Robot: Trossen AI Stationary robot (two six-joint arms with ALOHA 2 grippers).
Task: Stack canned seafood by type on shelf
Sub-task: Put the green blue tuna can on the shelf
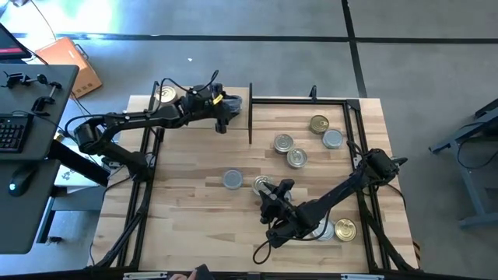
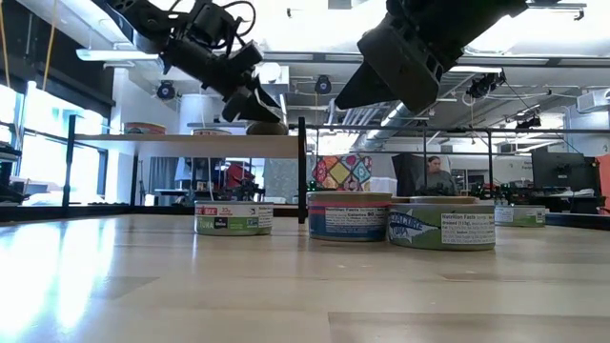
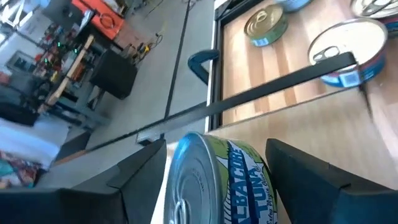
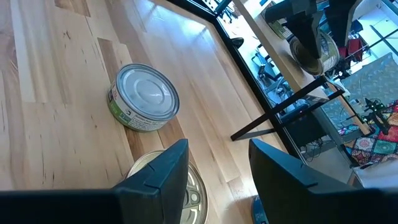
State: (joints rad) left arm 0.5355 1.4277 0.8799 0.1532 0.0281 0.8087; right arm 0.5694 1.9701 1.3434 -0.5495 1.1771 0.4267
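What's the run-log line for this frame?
left gripper: over shelf, open around green tuna tin | right gripper: open above gold-topped tin on table

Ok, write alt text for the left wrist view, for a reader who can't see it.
A green-labelled tuna tin with a silver ring-pull lid sits between the left gripper's two dark fingers, with a gap on each side. Past a thin black bar, the light-wood table carries a gold-topped tin and a silver-topped, blue-labelled tin.

Silver-topped tin [image 4: 144, 98] on table [image 4: 56, 124] — pincer [image 4: 214, 171] over gold-topped tin [image 4: 180, 190].
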